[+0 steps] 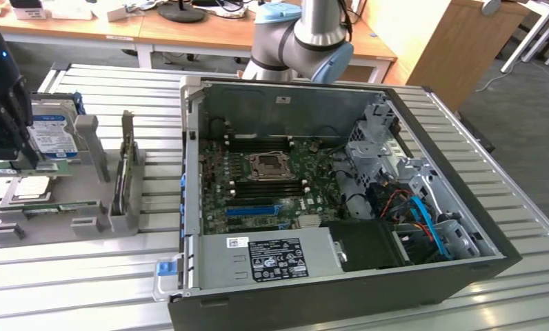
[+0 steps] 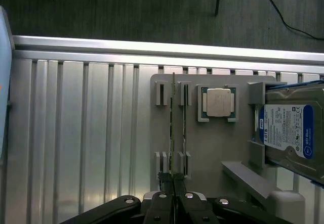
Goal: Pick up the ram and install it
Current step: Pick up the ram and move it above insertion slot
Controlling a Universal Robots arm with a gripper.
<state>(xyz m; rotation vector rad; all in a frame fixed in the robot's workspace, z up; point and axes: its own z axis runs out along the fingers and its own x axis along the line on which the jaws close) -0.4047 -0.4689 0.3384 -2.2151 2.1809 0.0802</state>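
so the end effector (image 2: 173, 181) is pinched shut around the middle of the ram (image 2: 173, 128), gripping it as far as I can tell. The stick stands on its thin edge and its long axis runs out on both sides of the fingers, so the grip is near the middle, not on one tip. It's lifted, held above the grey holder (image 2: 212, 148) and out of its slotted brackets. Just beside the ram, in its own square pocket of that holder, is the silver processor (image 2: 218, 102), and past that the blue-labelled hard drive (image 2: 291, 133) leans in its bracket. All of it but the ram is on the slatted metal surface (image 2: 81, 133). The open computer case (image 1: 284, 103) is well apart, toward the exterior view's right, with the motherboard (image 1: 256, 186) flat inside and its socket (image 1: 267, 165) bare
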